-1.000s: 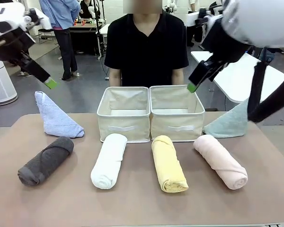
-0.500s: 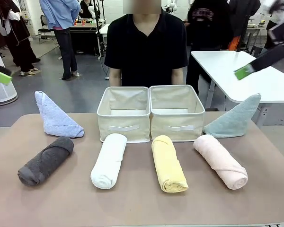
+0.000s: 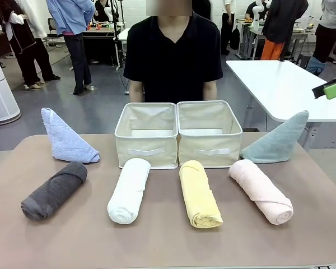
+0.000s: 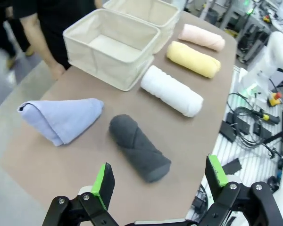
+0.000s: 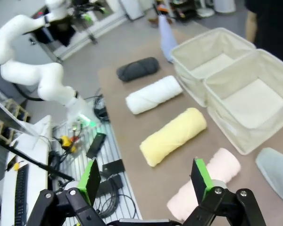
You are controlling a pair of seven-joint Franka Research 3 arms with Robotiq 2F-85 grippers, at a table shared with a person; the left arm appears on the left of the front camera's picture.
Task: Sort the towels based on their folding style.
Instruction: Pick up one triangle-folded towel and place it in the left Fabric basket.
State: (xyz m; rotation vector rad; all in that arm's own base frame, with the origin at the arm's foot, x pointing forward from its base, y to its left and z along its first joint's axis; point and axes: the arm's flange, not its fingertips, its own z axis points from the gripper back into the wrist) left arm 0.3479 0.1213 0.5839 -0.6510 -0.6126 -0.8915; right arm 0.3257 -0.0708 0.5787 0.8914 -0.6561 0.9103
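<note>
Left pincer [image 4: 159,173] wide open, empty; dark grey rolled towel [image 4: 137,147] straight ahead, long axis slanting across gap; right pincer [image 5: 145,175] open, empty, pink roll [image 5: 205,181] ahead

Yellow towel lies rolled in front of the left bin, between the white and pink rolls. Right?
No: front view shows the yellow towel in front of the right bin, not the left. It is rolled, between the white roll and the pink roll.
</note>
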